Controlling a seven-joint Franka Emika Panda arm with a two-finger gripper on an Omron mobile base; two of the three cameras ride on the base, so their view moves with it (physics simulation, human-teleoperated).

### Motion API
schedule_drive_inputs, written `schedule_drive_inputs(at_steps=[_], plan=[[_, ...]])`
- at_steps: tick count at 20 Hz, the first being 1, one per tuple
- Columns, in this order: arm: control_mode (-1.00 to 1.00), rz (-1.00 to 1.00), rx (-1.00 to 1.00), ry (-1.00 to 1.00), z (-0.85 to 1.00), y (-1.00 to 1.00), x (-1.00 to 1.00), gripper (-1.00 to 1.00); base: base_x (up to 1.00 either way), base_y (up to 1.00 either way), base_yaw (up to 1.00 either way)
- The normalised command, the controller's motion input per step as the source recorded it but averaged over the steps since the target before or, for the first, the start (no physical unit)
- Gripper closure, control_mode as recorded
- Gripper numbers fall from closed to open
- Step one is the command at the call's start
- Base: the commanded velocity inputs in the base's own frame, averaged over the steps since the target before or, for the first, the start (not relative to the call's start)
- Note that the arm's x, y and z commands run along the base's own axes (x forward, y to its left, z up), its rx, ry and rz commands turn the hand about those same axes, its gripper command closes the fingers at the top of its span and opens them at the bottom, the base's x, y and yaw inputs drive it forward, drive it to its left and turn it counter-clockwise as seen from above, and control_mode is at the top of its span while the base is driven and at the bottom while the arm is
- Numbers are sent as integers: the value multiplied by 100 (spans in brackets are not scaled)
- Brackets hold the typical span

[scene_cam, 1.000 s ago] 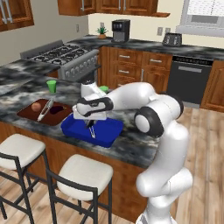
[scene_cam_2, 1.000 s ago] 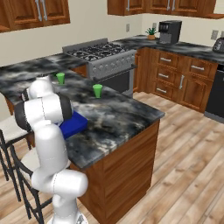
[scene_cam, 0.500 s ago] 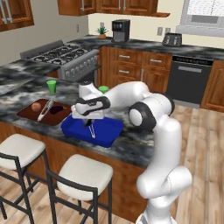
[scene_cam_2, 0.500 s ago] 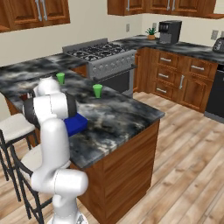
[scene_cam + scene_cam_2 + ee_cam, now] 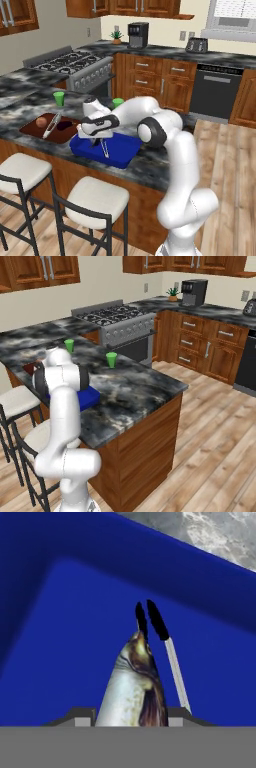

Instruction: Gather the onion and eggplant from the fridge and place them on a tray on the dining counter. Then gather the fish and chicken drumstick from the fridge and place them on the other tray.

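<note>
1. The two-finger gripper (image 5: 98, 144) hangs low over the deep-blue rectangular tray (image 5: 122, 152) at the near edge of the dark marbled dining counter (image 5: 160, 162). In the hand view the silvery, brown-backed fish (image 5: 132, 687) rises between the finger tips, so the pincer is pinching the fish, which points down into the blue tray (image 5: 65, 622). In the left base view the fish (image 5: 103, 149) shows as a dark shape under the hand; I cannot tell whether its tip touches the tray floor.

2. Against the pictures from 1 second and half a second ago, the arm's elbow has swung further over the counter and the hand has shifted slightly, while the fish stays over the same tray. The jaws have not widened, so the fish is not yet released. My judgement: the step in hand is setting the fish down, and letting go comes next.

3. Just beyond, to the left, the dark red-brown tray (image 5: 30, 131) holds a round reddish onion (image 5: 41, 122) and a dark purple eggplant (image 5: 64, 125), with a pale elongated thing between them that I cannot identify. That suggests the 1st half of the task is done.

4. Further back stand 2 small green cups (image 5: 59, 98), unmoved. The chicken drumstick remains to be fetched.
</note>
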Motion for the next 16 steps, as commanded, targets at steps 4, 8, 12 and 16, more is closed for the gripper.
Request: schedule_drive_inputs(at_steps=[4,8,12,16], plan=[[-100,0,-1,0,-30,0,17,100,0,0,0],[-100,0,0,-5,-13,0,1,100,0,0,0],[-100,-2,0,-15,-14,0,0,-100,0,0,0],[-100,-3,0,-23,0,-3,-6,-100,0,0,0]])
